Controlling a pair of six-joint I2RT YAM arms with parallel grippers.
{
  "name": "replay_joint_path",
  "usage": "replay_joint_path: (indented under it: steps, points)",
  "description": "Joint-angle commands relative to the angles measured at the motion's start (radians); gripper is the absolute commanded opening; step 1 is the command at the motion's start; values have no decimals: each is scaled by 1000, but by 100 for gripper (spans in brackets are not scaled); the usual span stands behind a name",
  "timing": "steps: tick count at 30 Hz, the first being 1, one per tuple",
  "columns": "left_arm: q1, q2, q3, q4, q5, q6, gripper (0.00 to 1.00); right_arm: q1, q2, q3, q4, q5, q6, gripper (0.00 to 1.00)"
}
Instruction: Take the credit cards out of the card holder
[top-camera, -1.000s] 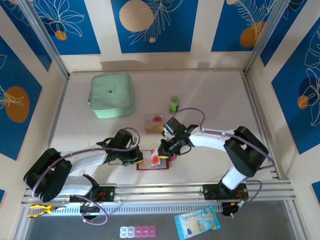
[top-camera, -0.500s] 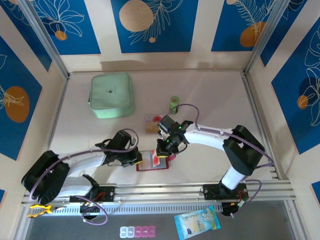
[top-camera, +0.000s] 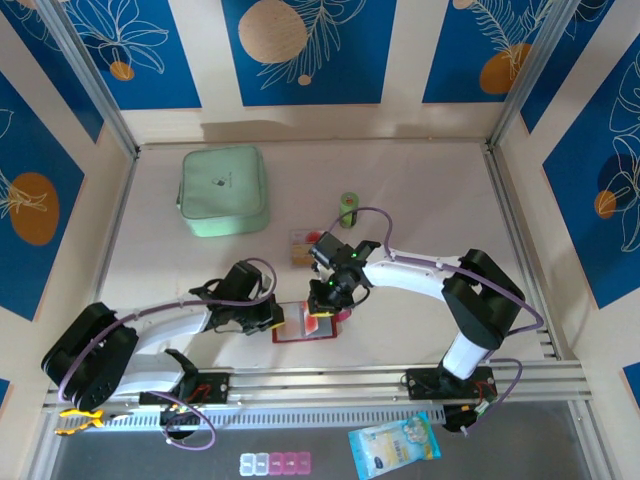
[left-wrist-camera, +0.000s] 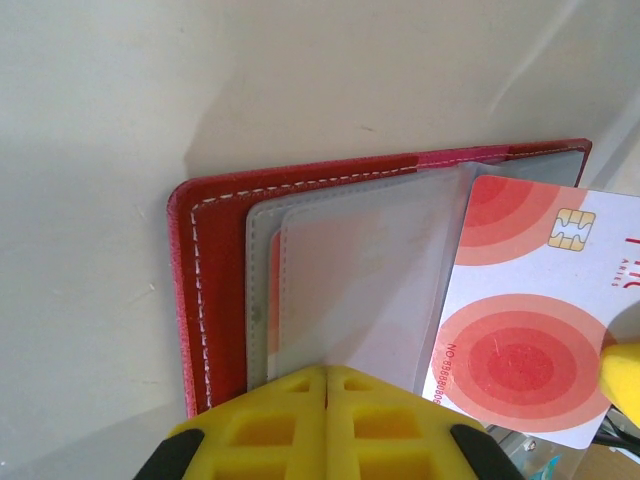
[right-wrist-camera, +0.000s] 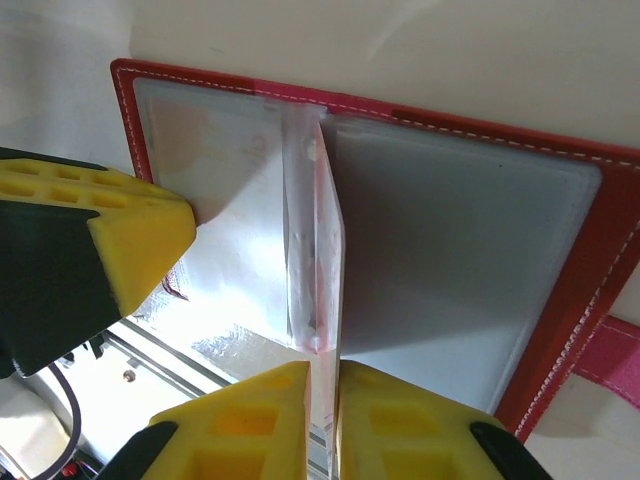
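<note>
While the left gripper (left-wrist-camera: 326, 382) is bearing down at the left with its yellow jaws closed flat against each other and nothing between them, it appears to be pinning the near edge of the greyish clear plastic sleeves (left-wrist-camera: 360, 270) onto the pale worktop (left-wrist-camera: 120, 100). Those sleeves are lying inside the small red stitched leather-look card holder (left-wrist-camera: 215, 290), which is resting open and flat on the worktop between the two arms. Just right of the sleeves, a thin whitish credit card with red concentric circles and a gold chip (left-wrist-camera: 520, 340) is sitting tilted and mostly clear of its pocket, its left edge overlapping the sleeve. Further right, the right gripper (right-wrist-camera: 323, 385) is straddling that card edge-on, its jaws standing a narrow slit apart; I cannot tell whether they are pinching the card or merely flanking it. Judging by its look, the card is going to handle as light, stiff and glossy, so it is likely to slip unless it is being pinched squarely across both faces near a free edge. The sleeves are looking soft and floppy and are probably going to drag along with it, and the holder seems light enough to slide, so holding it down while drawing the card out along the sleeve's plane seems wise.
</note>
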Motion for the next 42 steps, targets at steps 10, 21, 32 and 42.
replay_joint_path:
  steps: [10,21,32,42]
  points:
    - [3,1,9,-27,3,3,7,13,-30,13,-28,23,22,8]
    - [14,-95,68,-130,-47,36,18,-89,-116,99,-159,8,-279,4]
    - [69,-245,36,-243,-103,70,26,-181,44,392,-397,163,-1067,0]
    - [108,-332,-11,-268,-108,58,28,-181,200,625,-507,352,-1536,0]
